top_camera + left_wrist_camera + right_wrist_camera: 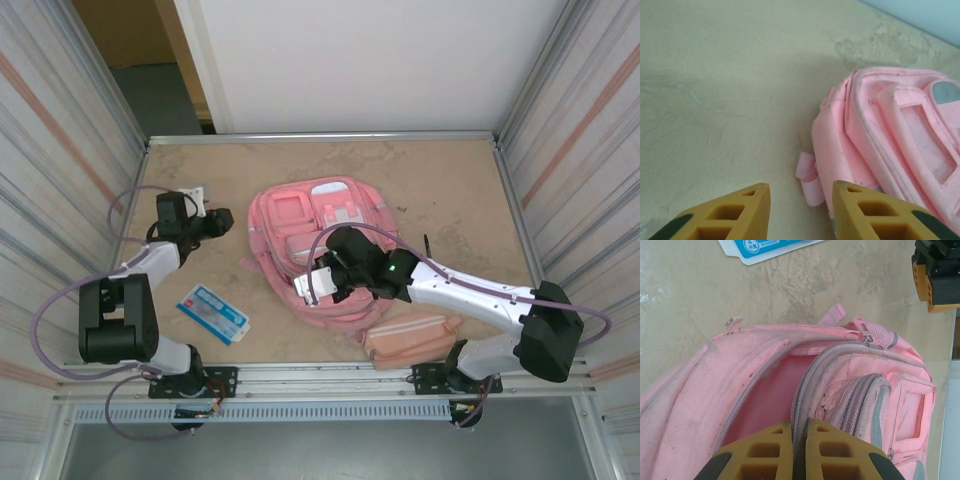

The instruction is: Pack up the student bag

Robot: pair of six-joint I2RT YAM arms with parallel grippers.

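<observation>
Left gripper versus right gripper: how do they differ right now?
The left gripper is open and empty; the right gripper is shut, pinching the student bag's opening edge. The left gripper hangs beside the bag over bare table; the right gripper sits over the bag. Both have yellow fingers.

- I find the student bag (300, 225) lying at the middle of the table (450, 180), with its open compartment at the near end.
- The right gripper (312, 285) sits at that near end, on the rim of the opening.
- The left gripper (222, 220) stands just left of the bag, over bare table and apart from it.
- A flat packet (212, 313) lies on the table to the near left of the bag, well apart from it.
- A pouch (410, 338) lies on the table to the near right, just beside the bag's near edge. I cannot tell whether they touch.
</observation>
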